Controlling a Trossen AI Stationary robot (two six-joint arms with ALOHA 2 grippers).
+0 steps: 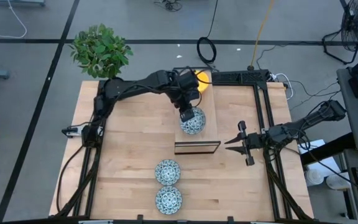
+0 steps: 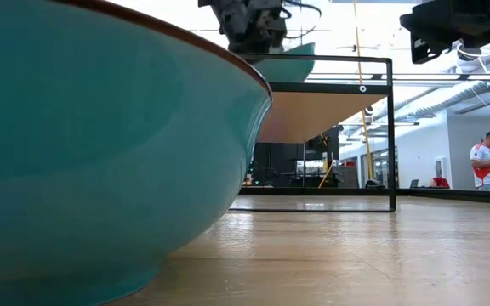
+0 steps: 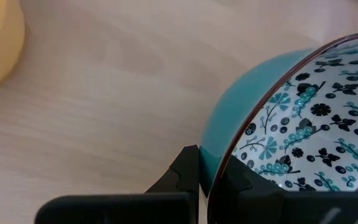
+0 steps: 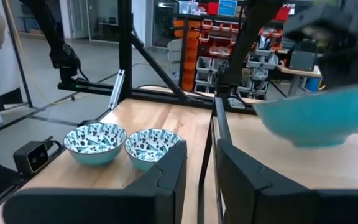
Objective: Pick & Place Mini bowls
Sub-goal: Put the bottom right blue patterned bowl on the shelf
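The left end effector (image 1: pixel 188 114) is clamped on the rim of a patterned bowl (image 1: pixel 193 122) above the shelf (image 1: pixel 197 124). The right end effector (image 1: pixel 230 142) hovers nearby, fingers apart, holding nothing.

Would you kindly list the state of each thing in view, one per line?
Left gripper: shut on the held bowl's rim.
Held bowl: lifted above the shelf, upright.
Two floral bowls: resting on the table, upright, side by side.
Yellow bowl: on the shelf's far end, partly hidden.
Right gripper: slightly open, empty, waiting beside the shelf.
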